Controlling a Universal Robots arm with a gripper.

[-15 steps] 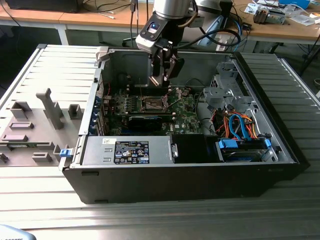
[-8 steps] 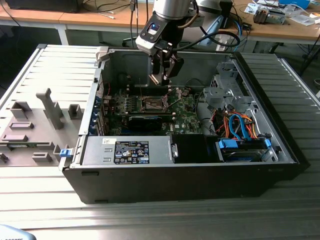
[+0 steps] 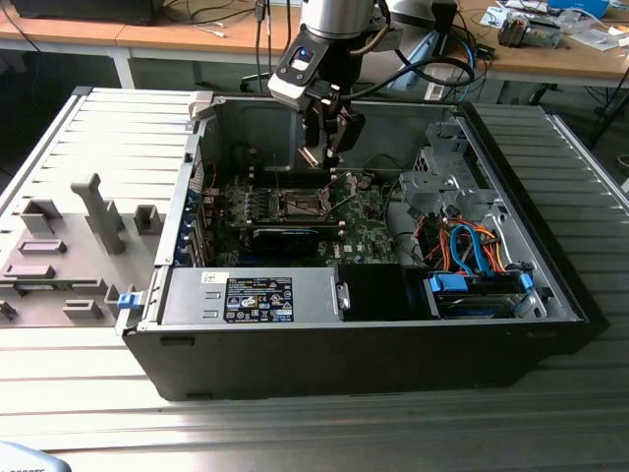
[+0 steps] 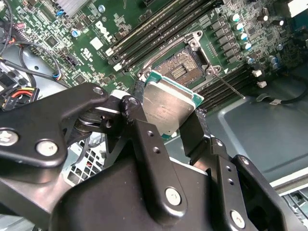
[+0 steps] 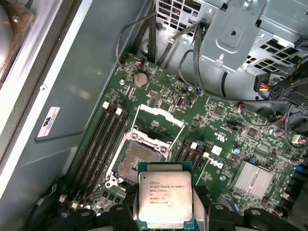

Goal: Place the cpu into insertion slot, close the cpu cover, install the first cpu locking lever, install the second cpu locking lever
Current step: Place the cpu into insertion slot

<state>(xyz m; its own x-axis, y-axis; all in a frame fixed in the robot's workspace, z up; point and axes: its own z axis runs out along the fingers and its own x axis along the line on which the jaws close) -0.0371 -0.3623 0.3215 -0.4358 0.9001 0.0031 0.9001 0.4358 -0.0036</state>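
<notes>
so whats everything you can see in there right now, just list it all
chip: one, silvery-grey top, gripped in the tool just above the socket
socket: one, dark centre, on the green board, empty
cover frame: one, silvery, standing open at the socket's edge
green board: one, floor of the case
memory slots: several, black, either side of the socket
coin battery: one, silvery, on the board
finned block: one, silvery, on the board
black card: one, long, across the board
grey box: one, front of the case
cables: several, blue and orange, exterior view's right
computer case: one, black, open
grey tray: one, exterior view's left
tool: one, black, shut on the chip
arm: one, silvery, above the case
</notes>
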